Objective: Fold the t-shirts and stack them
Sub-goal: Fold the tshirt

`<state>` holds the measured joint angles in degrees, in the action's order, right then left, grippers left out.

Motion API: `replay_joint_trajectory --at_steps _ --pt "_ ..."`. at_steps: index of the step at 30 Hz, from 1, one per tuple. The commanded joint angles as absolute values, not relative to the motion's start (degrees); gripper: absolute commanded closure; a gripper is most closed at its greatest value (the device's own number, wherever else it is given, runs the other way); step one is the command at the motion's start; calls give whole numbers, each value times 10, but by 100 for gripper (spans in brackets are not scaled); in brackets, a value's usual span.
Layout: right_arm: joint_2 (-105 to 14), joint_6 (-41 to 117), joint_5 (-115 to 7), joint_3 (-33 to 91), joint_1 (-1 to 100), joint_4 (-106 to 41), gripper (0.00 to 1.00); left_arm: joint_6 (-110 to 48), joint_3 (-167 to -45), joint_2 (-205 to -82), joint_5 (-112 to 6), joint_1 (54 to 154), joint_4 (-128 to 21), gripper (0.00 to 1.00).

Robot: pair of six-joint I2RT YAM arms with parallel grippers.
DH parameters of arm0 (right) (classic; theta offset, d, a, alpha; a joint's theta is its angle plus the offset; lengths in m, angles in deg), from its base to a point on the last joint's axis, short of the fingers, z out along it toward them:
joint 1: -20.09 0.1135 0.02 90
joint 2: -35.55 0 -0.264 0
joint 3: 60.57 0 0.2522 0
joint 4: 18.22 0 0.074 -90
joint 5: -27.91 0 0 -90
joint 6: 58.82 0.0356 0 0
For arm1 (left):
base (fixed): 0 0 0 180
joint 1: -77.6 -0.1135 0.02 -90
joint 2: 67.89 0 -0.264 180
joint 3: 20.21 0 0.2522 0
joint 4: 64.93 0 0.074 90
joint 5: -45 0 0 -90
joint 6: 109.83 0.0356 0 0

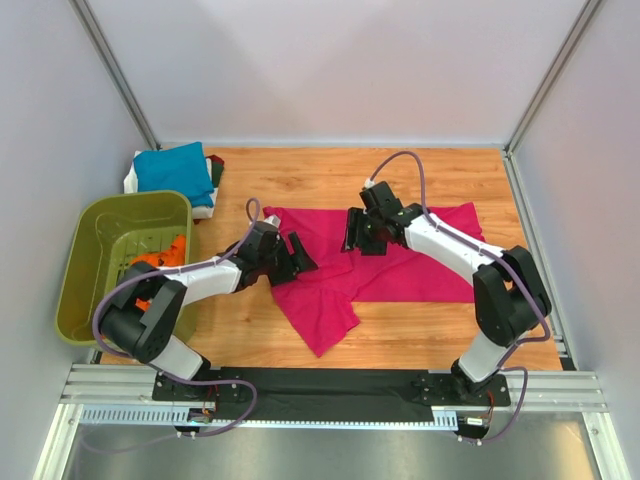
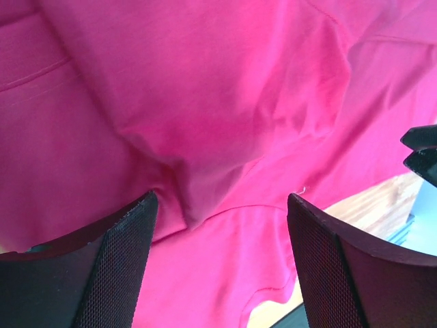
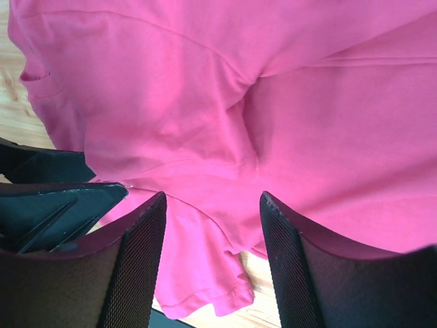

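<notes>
While the magenta-pink t-shirt [image 1: 400,270] is seen rumpled and unfolded on the wooden table [image 1: 420,170], the left gripper [image 1: 299,252] and right gripper [image 1: 356,234] are held over it, jaws apart. A teal-blue shirt [image 1: 172,168] is laid folded far left, and orange shirts [image 1: 160,262] are yet to be taken from the olive-green basket [image 1: 100,215].

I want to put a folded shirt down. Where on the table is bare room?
Bare table runs along the back, from the blue shirt to the right wall, behind the pink shirt. A narrower strip lies between the pink shirt and the black rail. The middle is crowded: left tool, right tool.
</notes>
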<state>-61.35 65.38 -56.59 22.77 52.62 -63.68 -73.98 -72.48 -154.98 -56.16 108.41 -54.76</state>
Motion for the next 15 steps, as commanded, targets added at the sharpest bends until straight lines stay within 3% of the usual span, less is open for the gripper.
replay_joint_trajectory --at_steps 1,15 --pt "-581 652 -586 222 518 -635 42 -742 -726 -1558 -580 1093 -630 17" --pt "-574 651 -590 204 514 -636 43 -748 -731 -1585 -584 1096 -680 27"
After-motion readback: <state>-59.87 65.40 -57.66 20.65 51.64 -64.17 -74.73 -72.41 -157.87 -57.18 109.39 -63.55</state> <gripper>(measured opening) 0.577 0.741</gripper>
